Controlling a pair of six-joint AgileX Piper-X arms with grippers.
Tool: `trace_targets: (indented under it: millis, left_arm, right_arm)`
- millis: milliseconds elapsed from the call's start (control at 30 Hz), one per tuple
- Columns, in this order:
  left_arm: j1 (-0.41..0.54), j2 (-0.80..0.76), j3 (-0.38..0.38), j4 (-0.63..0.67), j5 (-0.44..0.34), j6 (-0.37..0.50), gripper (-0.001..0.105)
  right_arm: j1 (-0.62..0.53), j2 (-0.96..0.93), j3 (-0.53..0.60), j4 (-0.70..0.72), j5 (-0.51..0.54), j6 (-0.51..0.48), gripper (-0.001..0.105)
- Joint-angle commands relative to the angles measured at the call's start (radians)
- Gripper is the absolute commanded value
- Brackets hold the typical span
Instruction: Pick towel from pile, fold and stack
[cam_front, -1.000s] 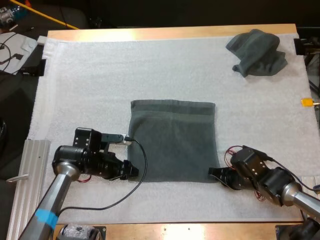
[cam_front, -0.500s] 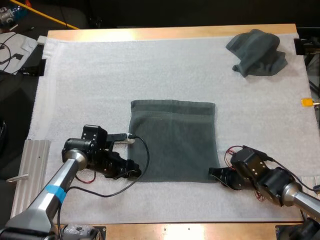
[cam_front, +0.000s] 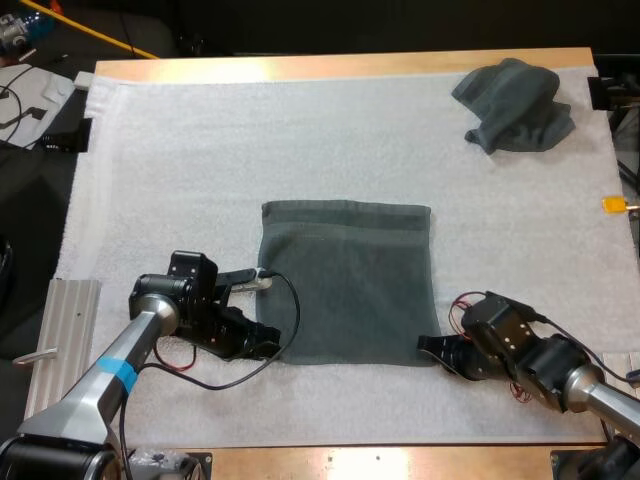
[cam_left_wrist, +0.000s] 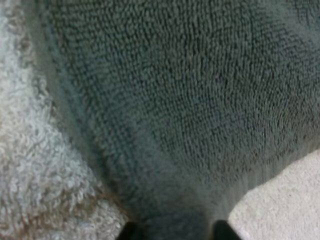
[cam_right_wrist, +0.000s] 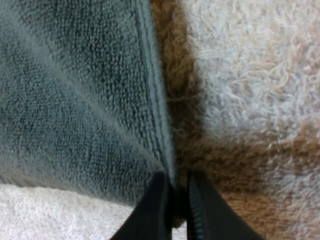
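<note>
A dark grey-green towel (cam_front: 345, 280) lies spread flat at the middle of the white mat (cam_front: 200, 150). My left gripper (cam_front: 268, 345) sits low at its near left corner. In the left wrist view the towel (cam_left_wrist: 175, 100) bunches down into the left gripper (cam_left_wrist: 172, 231), lying between the open black fingertips (cam_left_wrist: 129, 231). At the near right corner rests my right gripper (cam_front: 428, 345). There the towel's hemmed edge (cam_right_wrist: 155, 115) runs into the right gripper (cam_right_wrist: 176, 205), whose fingers (cam_right_wrist: 152, 210) press on it from both sides. A crumpled towel (cam_front: 515, 105) lies at the far right.
A ribbed metal rail (cam_front: 60, 345) lies off the mat's near left edge. Cables and clutter (cam_front: 25, 70) sit beyond the table's left side. Bare mat stretches across the far left and between the flat towel and the crumpled one.
My left arm has swung round and its gripper has slid a little right onto the towel's near left corner. The right arm and both towels have stayed put.
</note>
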Motion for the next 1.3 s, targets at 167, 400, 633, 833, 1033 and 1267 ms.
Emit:
trace_targets:
  millis: [167,400,633,833,1033,1267]
  left_arm:
    - [-0.005,0.003,0.002,0.03,0.011,0.007,0.005]
    - [-0.006,-0.048,0.002,0.139,0.015,0.056,0.0]
    - [-0.016,-0.193,0.001,0.275,0.025,0.091,0.0]
    - [-0.124,-0.338,0.006,0.373,0.016,0.087,0.0]
    - [-0.137,-0.36,0.001,0.398,0.011,0.089,0.0]
    - [-0.13,-0.315,0.001,0.281,0.051,0.03,0.0]
  right_arm:
    - [-0.002,-0.004,0.002,0.006,-0.009,-0.012,0.0]
    - [0.0,-0.063,-0.025,0.059,-0.023,-0.024,0.0]
    - [-0.002,-0.163,-0.092,0.238,-0.028,-0.057,0.0]
    - [0.083,-0.248,-0.119,0.375,-0.03,-0.066,0.001]
    - [0.15,-0.279,-0.109,0.388,-0.023,0.0,0.0]
    - [0.162,-0.272,-0.106,0.271,0.044,0.149,0.0]
